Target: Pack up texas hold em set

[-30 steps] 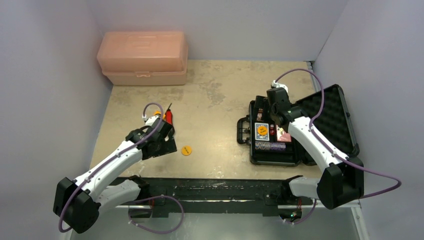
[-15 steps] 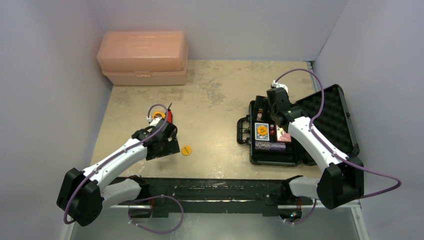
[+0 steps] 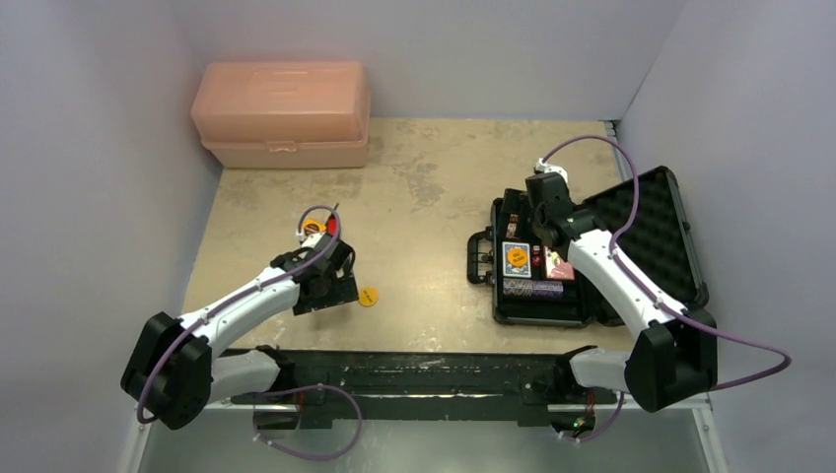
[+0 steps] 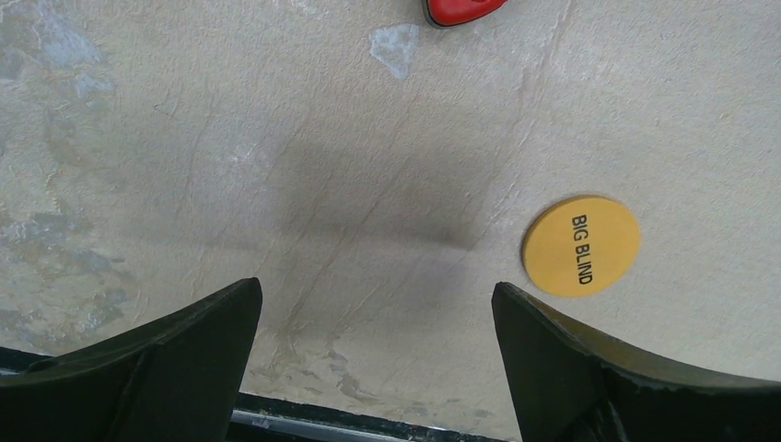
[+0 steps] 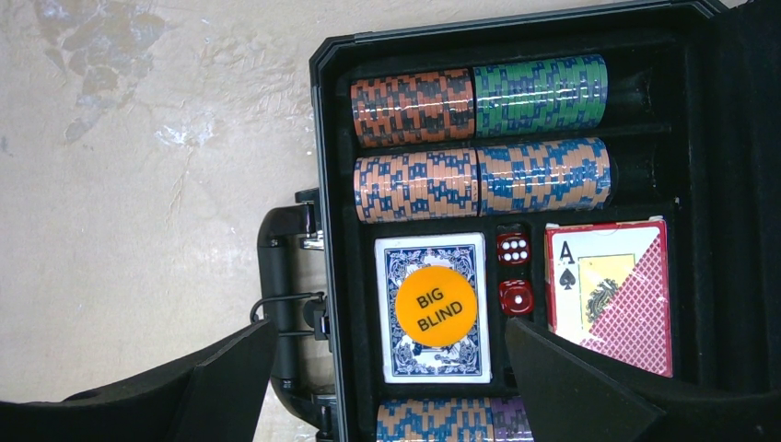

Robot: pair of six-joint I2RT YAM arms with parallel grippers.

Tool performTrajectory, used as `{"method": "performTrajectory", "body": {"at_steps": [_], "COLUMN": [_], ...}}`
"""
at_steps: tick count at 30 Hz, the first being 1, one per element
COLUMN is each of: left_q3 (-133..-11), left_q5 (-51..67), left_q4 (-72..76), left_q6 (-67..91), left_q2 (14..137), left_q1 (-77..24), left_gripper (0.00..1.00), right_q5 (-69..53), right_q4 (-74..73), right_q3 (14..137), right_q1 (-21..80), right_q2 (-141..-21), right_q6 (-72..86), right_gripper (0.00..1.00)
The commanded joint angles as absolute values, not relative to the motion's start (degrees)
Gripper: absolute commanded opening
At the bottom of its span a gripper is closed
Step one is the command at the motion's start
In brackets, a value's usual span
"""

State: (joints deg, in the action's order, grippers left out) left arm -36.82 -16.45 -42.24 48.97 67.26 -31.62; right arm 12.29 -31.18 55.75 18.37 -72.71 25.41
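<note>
- Open at the right of the table (image 3: 434,197): black hard case (image 3: 537,313), egg-crate foam lid (image 3: 659,236) thrown back.
- Inside: striped chip rows (image 5: 479,138), two red dice (image 5: 513,247) between blue deck (image 5: 431,364) and red deck (image 5: 608,304), orange "BIG BLIND" disc (image 5: 436,307) atop the blue.
- Loose on bare table: second orange disc (image 4: 580,245), near left gripper (image 4: 375,290), fingers spread, empty.
- Over the case: right gripper (image 5: 389,327), fingers spread, empty.

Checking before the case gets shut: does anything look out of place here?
Yes. One orange BIG BLIND disc lies on the bare table, well apart from the open black case, while a matching disc sits on the blue deck inside. The left gripper hovers open just beside the stray disc.
</note>
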Motion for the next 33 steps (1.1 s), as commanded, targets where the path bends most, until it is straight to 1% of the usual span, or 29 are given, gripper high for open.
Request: {"method": "performTrajectory", "body": {"at_steps": [1, 4, 7, 9, 14, 21, 29, 33], "left_q3": [-37.18, -37.02, -36.89, -37.08, -39.46, -46.27, -49.1, -49.35], "left_q5": [-16.49, -15.53, -13.21, -11.87, -10.27, -13.0, -13.09, -12.23], "left_q4": [-40.0, -38.85, -36.02, -34.72, -33.42, -34.86, -35.85, -35.35], "left_q6": [49.32, 48.8, 46.85, 45.46, 42.89, 40.96, 40.83, 40.12], "left_q2": [68.4, 68.88, 69.23, 69.81, 73.52, 79.23, 84.71, 85.89], "left_q1": [-31.37, -31.38, -31.38, -31.41, -32.83, -39.28, -40.15, -40.15], "left_gripper": [0.95, 0.94, 0.89, 0.88, 0.81, 0.8, 0.79, 0.76], "right_q5": [12.33, 12.32, 12.35, 12.48, 12.46, 12.44, 12.34, 12.37], "right_q4": [-29.66, -29.7, -29.71, -29.87, -29.84, -29.97, -29.98, -29.97], "right_q3": [55.37, 55.31, 55.37, 55.38, 55.37, 55.37, 55.24, 55.28], "right_q1": [18.54, 18.54, 18.48, 18.54, 18.52, 18.53, 18.54, 18.54], "right_q2": [-72.42, -72.33, -72.29, -72.14, -71.89, -71.81, -71.72, -71.94], "right_q6": [24.88, 24.87, 24.87, 24.79, 24.79, 24.79, 24.79, 24.76], "right_gripper": [0.99, 0.99, 0.99, 0.99, 0.99, 0.99, 0.99, 0.99]}}
